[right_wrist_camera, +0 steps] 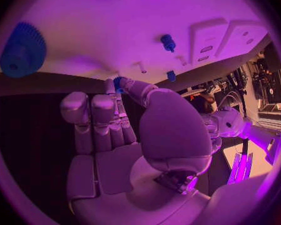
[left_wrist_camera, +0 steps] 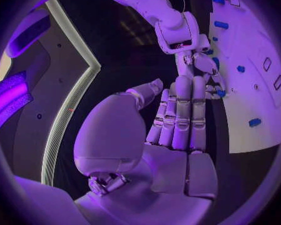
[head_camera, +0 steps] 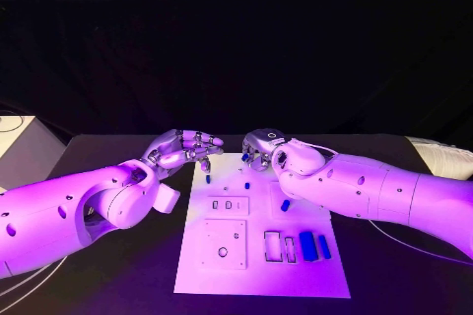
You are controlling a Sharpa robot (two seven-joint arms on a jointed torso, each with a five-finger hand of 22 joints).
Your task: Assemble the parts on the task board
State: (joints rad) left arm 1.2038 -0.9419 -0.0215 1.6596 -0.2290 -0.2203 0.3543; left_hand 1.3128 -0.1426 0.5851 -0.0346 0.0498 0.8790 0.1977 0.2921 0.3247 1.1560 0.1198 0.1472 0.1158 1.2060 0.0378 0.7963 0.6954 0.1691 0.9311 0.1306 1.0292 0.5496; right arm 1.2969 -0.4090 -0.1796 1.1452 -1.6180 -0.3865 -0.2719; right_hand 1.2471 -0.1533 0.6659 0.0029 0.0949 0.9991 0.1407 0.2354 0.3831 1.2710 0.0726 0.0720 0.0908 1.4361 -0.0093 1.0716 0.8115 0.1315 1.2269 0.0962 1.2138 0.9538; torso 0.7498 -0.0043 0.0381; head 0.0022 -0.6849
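Blue peg [head_camera: 285, 206] lying on task board [head_camera: 258, 274], tilted diagonally

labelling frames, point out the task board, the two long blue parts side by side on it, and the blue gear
task board [head_camera: 261, 277], head view, bare near edge
long blue parts [head_camera: 308, 246], head view, middle of the wider one
blue gear [right_wrist_camera: 23, 50], right wrist view, toothed face

Two smooth white arms with small dark screw holes, each ending in a silver segmented robot hand [head_camera: 185, 149].

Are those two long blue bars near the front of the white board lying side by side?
Yes: in the head view the two long blue bars lie parallel, next to each other, on the task board, right of two empty rectangular slots.
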